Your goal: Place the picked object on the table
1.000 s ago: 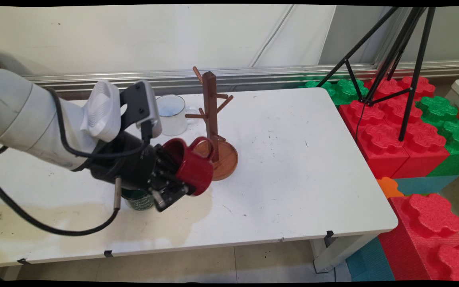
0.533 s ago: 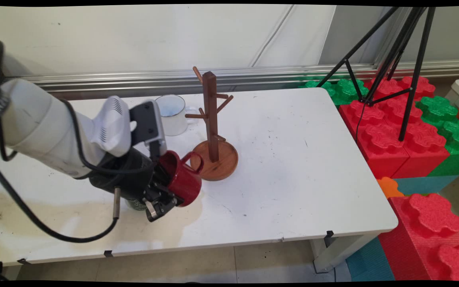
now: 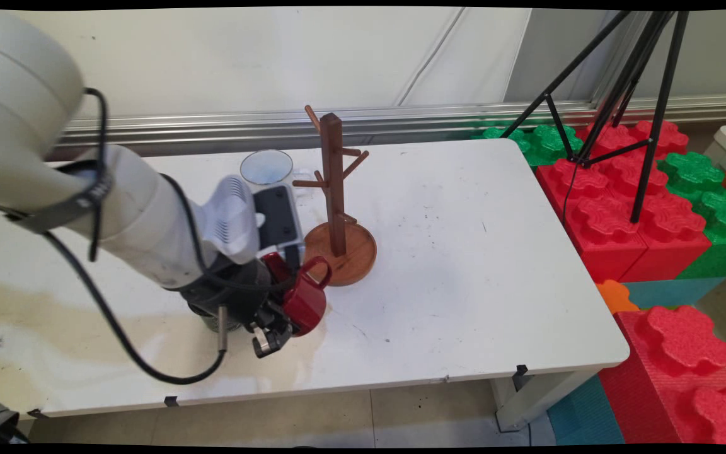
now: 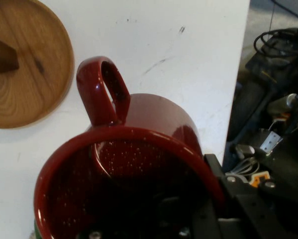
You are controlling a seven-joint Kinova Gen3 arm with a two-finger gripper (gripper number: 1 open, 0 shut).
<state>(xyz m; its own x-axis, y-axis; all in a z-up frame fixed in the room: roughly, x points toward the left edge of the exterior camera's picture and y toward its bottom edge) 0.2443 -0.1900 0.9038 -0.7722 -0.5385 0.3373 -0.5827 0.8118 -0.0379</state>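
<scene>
My gripper (image 3: 275,315) is shut on a dark red enamel mug (image 3: 303,299), holding it by the rim just above the table, tilted with its handle toward the wooden mug tree (image 3: 334,189). In the hand view the red mug (image 4: 134,164) fills the lower half, its handle (image 4: 101,89) pointing up toward the tree's round wooden base (image 4: 24,64). One finger sits inside the mug and the other outside its wall. A dark green can (image 3: 212,321) stands behind my gripper, mostly hidden by the arm.
A white enamel mug (image 3: 266,167) stands at the back beside the mug tree, partly hidden by my wrist. Red and green foam blocks (image 3: 628,195) and a black tripod (image 3: 646,94) stand right of the table. The table's edge (image 4: 238,99) runs close by in the hand view.
The arm has lowered and swung, carrying the red mug down from beside the tree's base to just above the table in front of it. The mug has turned more upright.
</scene>
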